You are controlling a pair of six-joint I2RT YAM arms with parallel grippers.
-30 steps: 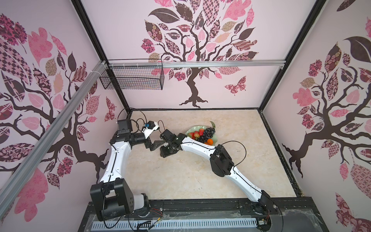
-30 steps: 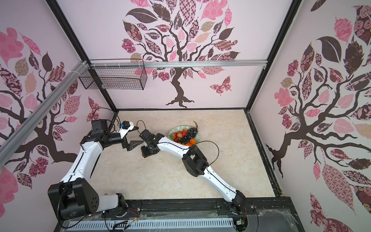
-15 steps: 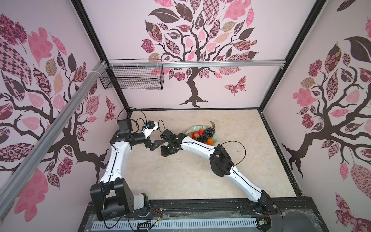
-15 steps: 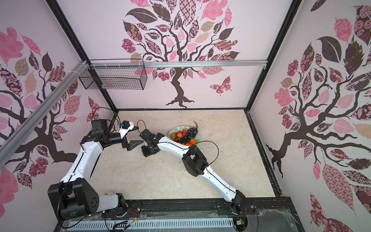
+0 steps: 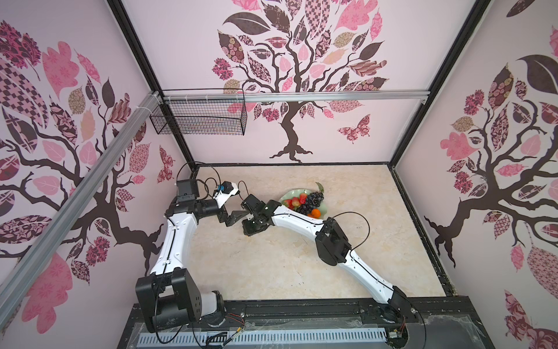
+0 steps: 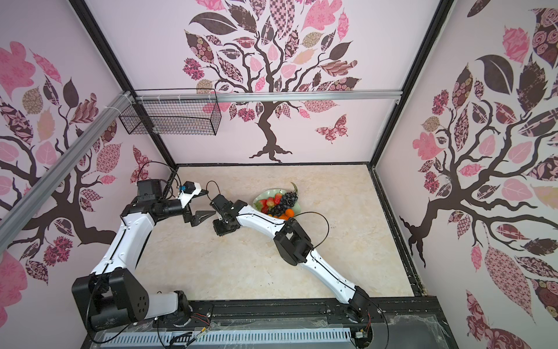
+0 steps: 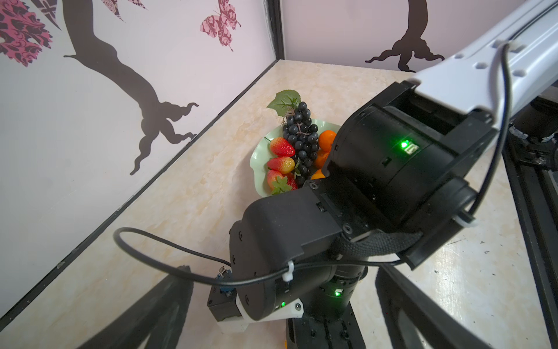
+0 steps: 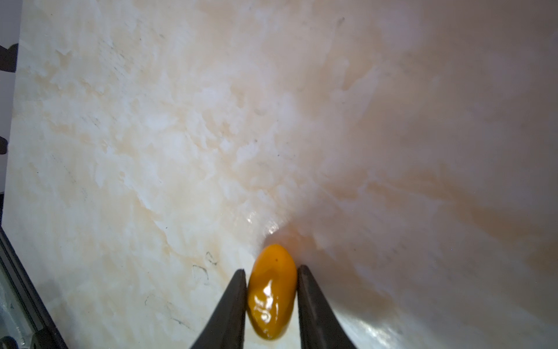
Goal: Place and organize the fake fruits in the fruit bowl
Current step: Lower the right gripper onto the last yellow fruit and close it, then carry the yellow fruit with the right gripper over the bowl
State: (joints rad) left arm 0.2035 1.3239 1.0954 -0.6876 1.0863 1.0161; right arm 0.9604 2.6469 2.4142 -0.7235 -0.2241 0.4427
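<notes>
- I am pinching a yellow-orange kumquat (image 8: 271, 290) with my right tool (image 8: 270, 269). In the right wrist view both dark fingers (image 8: 234, 302) are pressing against its long sides.
- The kumquat is resting on the marbled tabletop (image 8: 151, 151), and one end is projecting beyond the fingertips.
- In both top views my right tool is pointing down at the tabletop, just to the left of the fruit bowl (image 5: 290, 195). The tool body is hiding the kumquat in those views.
- My right arm (image 5: 297, 219) is reaching across the near edge of the fruit bowl and covering part of it.
- I am holding my left tool (image 5: 238, 215) spread wide. In the left wrist view its two fingers (image 7: 151, 308) are standing well apart, one on either side of my right arm.
- My left tool is hovering just beside my right tool, on the side away from the fruit bowl. The two are not touching.
- The fruit bowl is sitting on the tabletop and carrying the other fruits.
- A dark grape bunch (image 7: 300, 136) is lying across the middle of the fruit bowl, with its green leaf (image 7: 283, 101) hanging over the rim toward the back wall.
- In both top views, red strawberries (image 7: 282, 146) are lying to the left of the grape bunch.
- Orange tangerines (image 7: 327, 139) are lying on its near side, partly hidden by my right arm.
</notes>
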